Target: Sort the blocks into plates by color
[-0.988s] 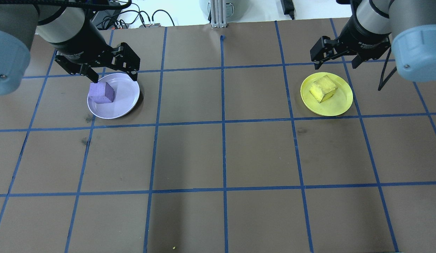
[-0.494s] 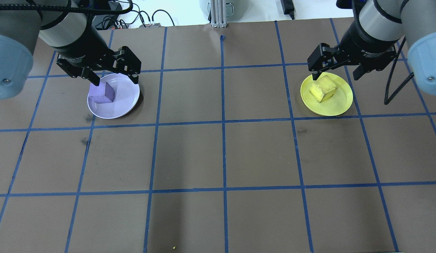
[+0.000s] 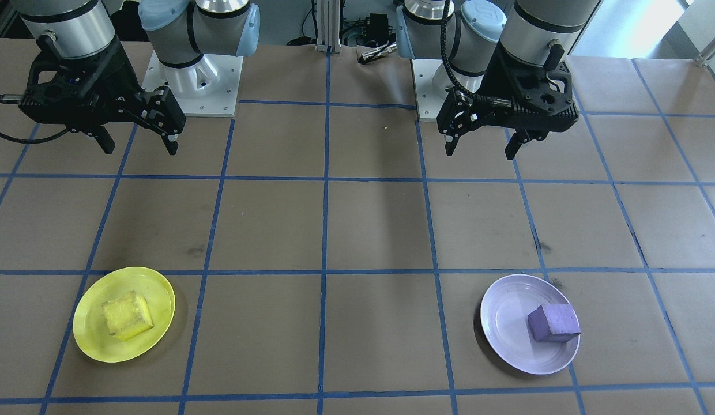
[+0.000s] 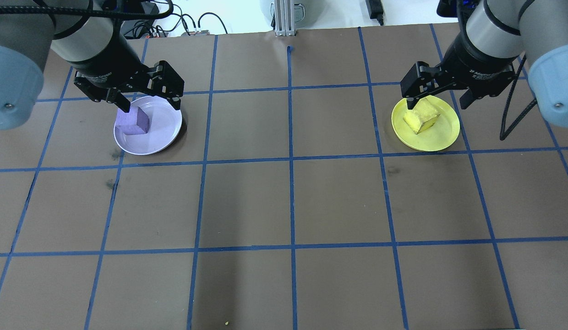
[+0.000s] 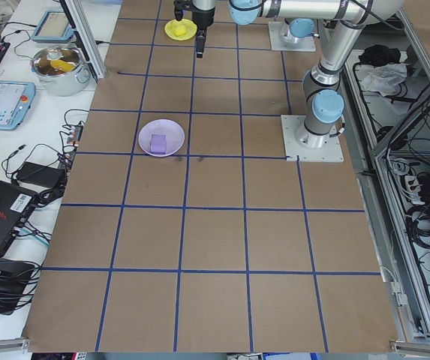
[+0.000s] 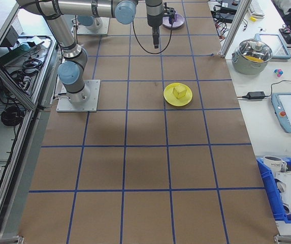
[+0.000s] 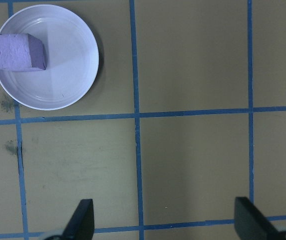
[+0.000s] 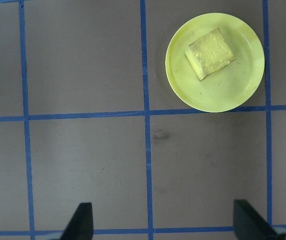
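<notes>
Brown paper ruled into squares with blue tape covers the counter point(image 4: 288, 201); benches with cables, a pot and tablets flank it in the side views.

We note both end effectors raised, spread and holding nothing. Left end effector point(image 3: 481, 147): jaws wide apart, the lavender plate point(image 3: 507, 314) ahead of it and off to one side, well apart from the fingertips in the front-facing and wrist views. Right end effector point(image 3: 137, 144): likewise released, with the yellow plate point(image 3: 155, 288) ahead of it and well clear.

Purple block point(image 7: 19, 52) sits inside the lavender plate, pushed toward one rim rather than centred. Yellow block point(image 8: 210, 53) sits near the middle of its plate, turned at an angle to the grid. Each colour matches its plate, so we judge the sort finished, with only a retreat left.

Handling, as we read it: both blocks show a mostly smooth, slightly creased surface. We expect them to be light and somewhat yielding, with good friction against the pads and no fragility. Should either need re-seating, we would take it across two opposite flat faces, jaws squared to the block's own rotation, with a gentle squeeze. The plates look glossy, thin and light; we expect them to slide on the paper if nudged at the rim.
</notes>
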